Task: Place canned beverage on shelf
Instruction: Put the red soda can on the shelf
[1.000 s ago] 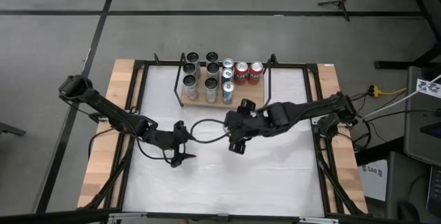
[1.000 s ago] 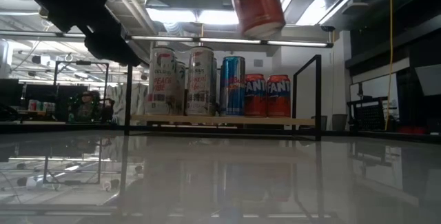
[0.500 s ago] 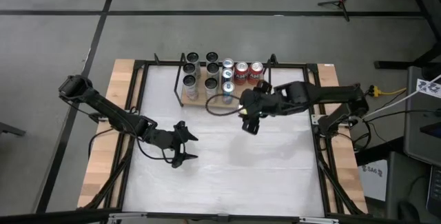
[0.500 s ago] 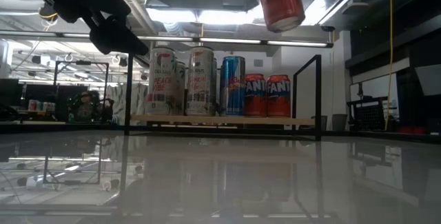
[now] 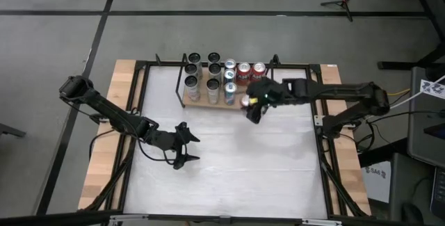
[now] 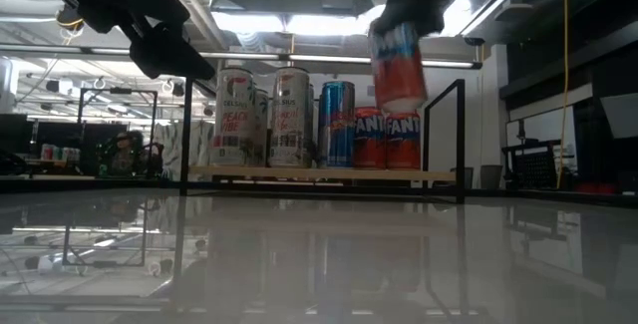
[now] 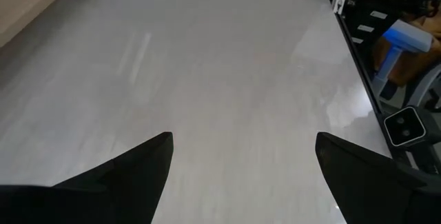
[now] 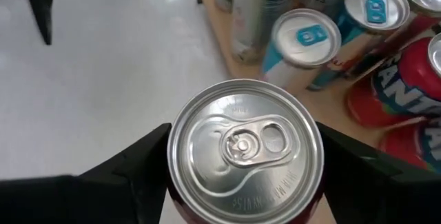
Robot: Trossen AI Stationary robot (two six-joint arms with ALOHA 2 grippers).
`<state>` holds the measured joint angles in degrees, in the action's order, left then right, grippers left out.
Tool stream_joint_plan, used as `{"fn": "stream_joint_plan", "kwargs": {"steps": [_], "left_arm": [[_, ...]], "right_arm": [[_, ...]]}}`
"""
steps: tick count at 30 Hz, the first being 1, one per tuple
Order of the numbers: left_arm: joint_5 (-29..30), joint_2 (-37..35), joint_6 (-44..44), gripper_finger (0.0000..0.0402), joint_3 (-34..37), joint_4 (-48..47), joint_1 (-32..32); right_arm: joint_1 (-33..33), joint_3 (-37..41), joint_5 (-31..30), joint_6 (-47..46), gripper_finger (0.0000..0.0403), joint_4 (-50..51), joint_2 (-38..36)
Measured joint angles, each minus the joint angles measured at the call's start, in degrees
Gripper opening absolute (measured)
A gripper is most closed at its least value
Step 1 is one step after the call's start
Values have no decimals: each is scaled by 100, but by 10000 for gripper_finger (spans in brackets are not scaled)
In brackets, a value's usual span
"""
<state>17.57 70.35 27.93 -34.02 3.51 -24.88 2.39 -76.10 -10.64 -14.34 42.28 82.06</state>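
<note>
Right wrist view: my right gripper clamps the red can near its top; I judge it rigid, slick, dentable.

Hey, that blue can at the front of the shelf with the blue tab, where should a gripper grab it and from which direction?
Grip the blue can around its upper body, coming straight down from above. It stands upright with its lid exposed, while a Fanta can and taller cans crowd its sides. The right gripper already holds a red can that way.
</note>
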Motion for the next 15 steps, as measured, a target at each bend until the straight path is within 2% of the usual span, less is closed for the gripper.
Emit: {"fn": "stream_joint_plan", "kwargs": {"steps": [3, 6, 15], "left_arm": [[16, 0, -1, 350, 0, 0, -2], [100, 0, -1, 350, 0, 0, -1], [403, 0, -1, 350, 0, -2, 26]], "right_arm": [[464, 440, 446, 401, 291, -534, -98], [852, 716, 709, 830, 291, -582, -99], [1601, 1131, 1399, 1364, 291, -1405, -81]]}}
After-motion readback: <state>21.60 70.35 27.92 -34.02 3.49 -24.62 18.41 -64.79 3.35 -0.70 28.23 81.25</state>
